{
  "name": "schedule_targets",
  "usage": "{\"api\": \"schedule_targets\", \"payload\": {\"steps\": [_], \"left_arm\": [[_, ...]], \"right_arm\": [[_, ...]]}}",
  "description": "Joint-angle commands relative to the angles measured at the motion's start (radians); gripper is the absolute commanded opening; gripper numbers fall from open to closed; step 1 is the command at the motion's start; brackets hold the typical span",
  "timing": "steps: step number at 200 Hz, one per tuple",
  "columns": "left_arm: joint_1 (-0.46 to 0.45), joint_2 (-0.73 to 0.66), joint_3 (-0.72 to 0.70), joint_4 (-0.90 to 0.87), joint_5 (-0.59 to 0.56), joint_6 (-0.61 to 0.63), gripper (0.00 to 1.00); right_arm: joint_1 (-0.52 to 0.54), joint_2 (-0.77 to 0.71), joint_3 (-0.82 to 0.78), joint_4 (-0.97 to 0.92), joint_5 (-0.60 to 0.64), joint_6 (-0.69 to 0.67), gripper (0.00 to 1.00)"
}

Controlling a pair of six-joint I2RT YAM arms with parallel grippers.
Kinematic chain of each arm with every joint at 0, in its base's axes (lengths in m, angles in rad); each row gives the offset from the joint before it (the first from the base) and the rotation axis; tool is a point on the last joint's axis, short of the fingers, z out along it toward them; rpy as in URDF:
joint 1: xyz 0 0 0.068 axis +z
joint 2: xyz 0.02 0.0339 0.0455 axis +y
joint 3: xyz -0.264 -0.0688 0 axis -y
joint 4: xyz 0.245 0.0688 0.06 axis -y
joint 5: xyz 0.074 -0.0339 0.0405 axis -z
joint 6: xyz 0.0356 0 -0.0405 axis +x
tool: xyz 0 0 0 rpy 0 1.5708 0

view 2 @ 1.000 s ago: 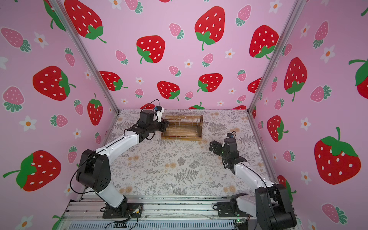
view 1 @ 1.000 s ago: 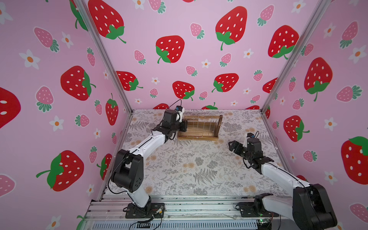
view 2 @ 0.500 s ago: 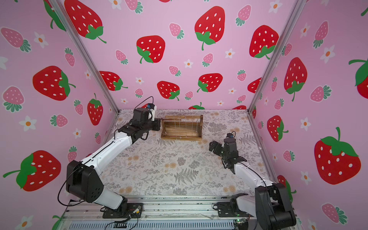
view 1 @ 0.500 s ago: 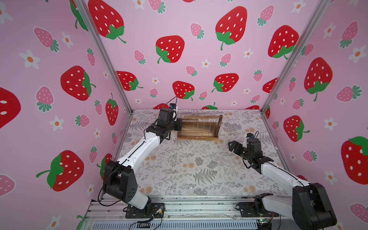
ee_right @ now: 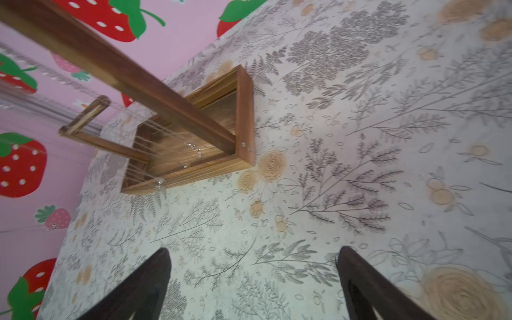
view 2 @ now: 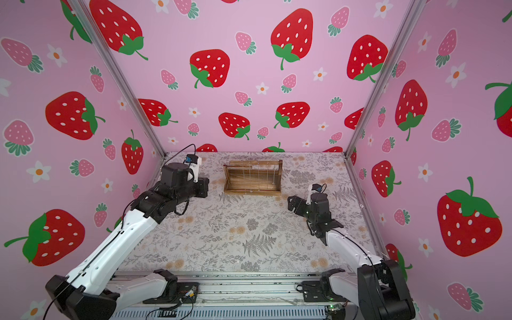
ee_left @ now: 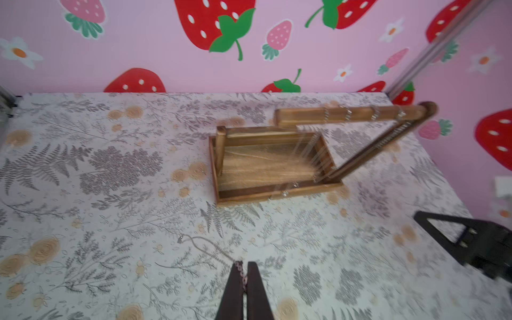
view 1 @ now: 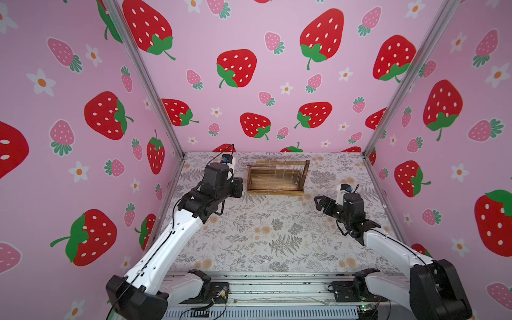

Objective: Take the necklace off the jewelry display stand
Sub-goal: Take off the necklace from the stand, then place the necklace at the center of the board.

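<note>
The necklace [ee_left: 206,245] is a thin chain, and it is off the jewelry display stand [ee_left: 273,166]. One end is pinched tight in the left hand [ee_left: 244,270]. The rest runs in a loose curve out from the hand's tips, and its free end dangles in the air above the worktop [ee_left: 110,194]. The chain points off to the left, not toward the stand, and does not touch it, and there is bare worktop between them.

In both top views the stand [view 1: 277,177] sits at the back of the worktop with its long side running left to right. The left arm is near the stand's left end, so it is the nearer arm. More chains [ee_left: 304,155] hang from the stand's top bar [ee_left: 349,113].

The right hand [view 1: 318,202] is wide open and holds nothing. It waits well apart from the stand, on the other side.

I think the next move is to let go of the chain, or pull it a bit further away. Nothing stands in the way.
</note>
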Motion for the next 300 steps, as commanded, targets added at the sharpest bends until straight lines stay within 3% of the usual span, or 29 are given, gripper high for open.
{"api": "schedule_targets", "payload": {"steps": [1, 34, 60, 89, 138, 160, 186, 233, 300], "left_arm": [[-0.005, -0.098, -0.003, -0.145, 0.193, -0.043, 0.00], [-0.008, -0.207, -0.028, -0.259, 0.418, -0.073, 0.00], [-0.008, -0.297, -0.099, -0.256, 0.591, -0.130, 0.00], [-0.011, -0.368, -0.199, -0.171, 0.787, -0.228, 0.00], [-0.030, -0.425, -0.300, -0.061, 0.949, -0.312, 0.00], [-0.044, -0.436, -0.337, -0.033, 0.970, -0.333, 0.00], [-0.065, -0.451, -0.367, -0.022, 0.971, -0.338, 0.00], [-0.086, -0.441, -0.389, -0.019, 0.975, -0.336, 0.00], [-0.106, -0.425, -0.384, 0.011, 1.027, -0.355, 0.00]], "right_arm": [[0.053, -0.056, 0.007, 0.067, -0.166, -0.020, 0.95], [0.182, -0.149, 0.022, 0.036, -0.468, -0.039, 0.94], [0.342, -0.261, 0.057, -0.079, -0.542, -0.084, 0.92], [0.568, -0.288, 0.136, -0.214, -0.501, -0.190, 0.92], [0.831, -0.105, 0.298, -0.383, -0.228, -0.352, 0.81], [0.875, -0.053, 0.309, -0.335, -0.140, -0.366, 0.77], [0.885, -0.041, 0.308, -0.265, -0.127, -0.369, 0.72], [0.885, -0.009, 0.349, -0.235, -0.228, -0.397, 0.62], [0.887, 0.034, 0.386, -0.191, -0.341, -0.400, 0.56]]}}
